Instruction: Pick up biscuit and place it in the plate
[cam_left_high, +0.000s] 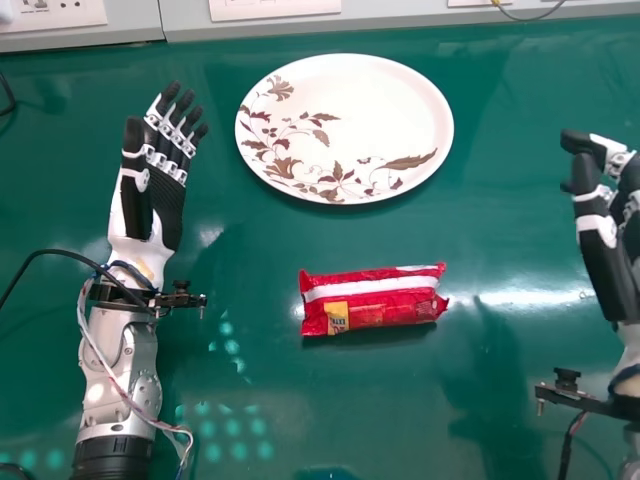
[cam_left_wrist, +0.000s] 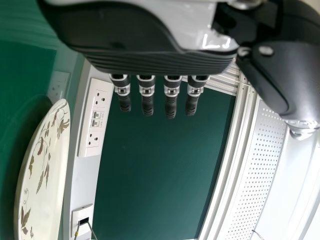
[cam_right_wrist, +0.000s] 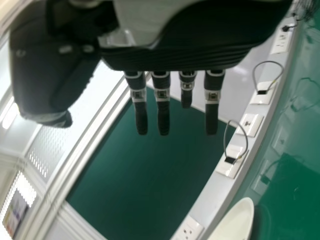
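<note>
On near side of plate (cam_left_high: 375, 115), biscuit packet (cam_left_high: 374, 299) lies flat, left hand (cam_left_high: 168, 205) left, right hand (cam_left_high: 606, 265) right, both with fingers apart.

1. Left hand (cam_left_high: 168, 215): black and white, with a ribbed black palm and a pale grey shell.
2. Its fingers (cam_left_wrist: 171, 105): slim and black, ringed by white and silvery bands, the tips finely ridged.
3. Its thumb (cam_left_wrist: 285, 75): thick, black and smooth, with round metal screws at the base and a shiny, pale band.
4. Left forearm (cam_left_high: 118, 372): rounded silver metal with small screws, ending in a black cuff (cam_left_high: 112, 458).
5. Left wrist: black bracket (cam_left_high: 182, 299) with a knob; black cable (cam_left_high: 62, 252), blue cable, thin white and reddish wires (cam_left_high: 108, 376).
6. Right hand (cam_left_high: 608, 275): also black and white.
7. Right bracket (cam_left_high: 582, 402): black, knobbed, with a dark wire (cam_left_high: 566, 450) and a blue cable nearby.
</note>
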